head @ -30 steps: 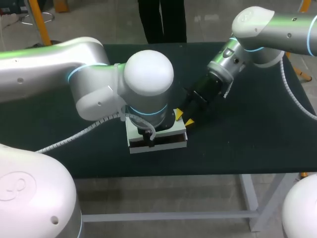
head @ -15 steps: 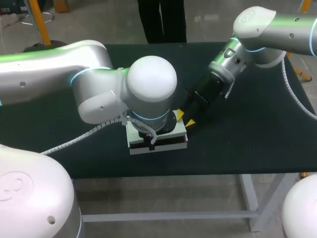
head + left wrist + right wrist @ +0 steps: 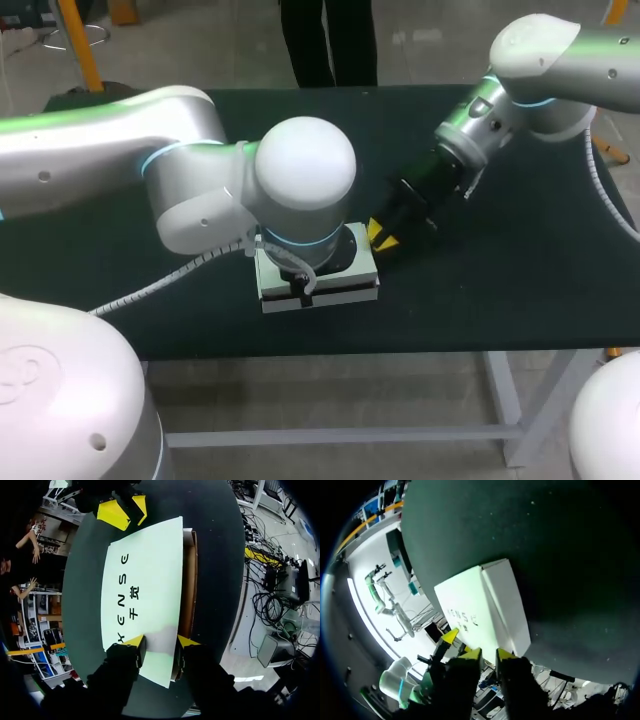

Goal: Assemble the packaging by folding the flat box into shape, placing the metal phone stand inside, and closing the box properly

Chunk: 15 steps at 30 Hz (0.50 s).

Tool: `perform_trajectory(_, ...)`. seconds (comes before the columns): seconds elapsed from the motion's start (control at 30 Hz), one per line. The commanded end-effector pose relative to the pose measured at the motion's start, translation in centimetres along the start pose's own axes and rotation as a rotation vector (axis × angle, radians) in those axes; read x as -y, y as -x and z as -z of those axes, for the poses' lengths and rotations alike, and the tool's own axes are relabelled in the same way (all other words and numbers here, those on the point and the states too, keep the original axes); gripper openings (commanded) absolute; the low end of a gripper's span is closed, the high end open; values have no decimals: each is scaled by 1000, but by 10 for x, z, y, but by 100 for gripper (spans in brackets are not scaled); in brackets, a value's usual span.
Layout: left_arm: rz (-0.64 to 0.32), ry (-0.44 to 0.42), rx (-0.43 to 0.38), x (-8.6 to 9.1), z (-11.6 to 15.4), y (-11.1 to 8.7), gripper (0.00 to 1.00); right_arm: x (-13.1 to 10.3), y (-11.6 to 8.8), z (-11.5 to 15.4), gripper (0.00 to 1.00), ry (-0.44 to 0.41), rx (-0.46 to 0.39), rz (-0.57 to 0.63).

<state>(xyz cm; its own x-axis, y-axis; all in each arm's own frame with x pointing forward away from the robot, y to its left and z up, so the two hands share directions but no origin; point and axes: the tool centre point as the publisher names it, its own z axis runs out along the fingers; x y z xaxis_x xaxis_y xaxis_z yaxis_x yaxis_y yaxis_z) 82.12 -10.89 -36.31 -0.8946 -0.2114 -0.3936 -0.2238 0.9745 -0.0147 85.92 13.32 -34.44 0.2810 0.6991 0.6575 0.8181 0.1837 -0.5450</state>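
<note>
On the dark table point(image 3: 500, 290), near its front edge, the box point(image 3: 345, 284) was seen folded into shape. Its white printed lid point(image 3: 145, 575) was laid over it but not yet tucked home, and a strip of the brown side wall point(image 3: 188, 585) was left showing along one long edge. What lay inside could not be seen, so the phone stand could not be confirmed. It was judged to be inside only because the closing step appeared to be the one in hand. The left gripper point(image 3: 161, 644) was set over the near end of the lid with its fingers apart, one tip on the white face and the other at the open edge, with nothing clamped between them. The right gripper point(image 3: 381, 236) was placed just beside the box's far corner, its tips close together with nothing between them. For the closing to be done well, it was judged that the lid should be pressed flat and even while its loose edge is guided inside the brown wall rather than forced down on top of it. The box should be steadied from the far end so that it is not slid across the table, and the pressure should be kept light so that the card is not creased.
</note>
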Motion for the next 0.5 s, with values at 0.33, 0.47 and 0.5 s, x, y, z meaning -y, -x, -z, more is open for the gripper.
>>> perform_trajectory(0.33,-2,4,7,-2,1,-2,44,27,0,-7,0,59,17,85)
perform_trajectory(0.47,-2,5,7,-2,1,-2,44,31,0,-9,0,65,25,103)
perform_trajectory(0.5,-2,6,7,-2,1,-2,44,32,0,-10,0,66,28,108)
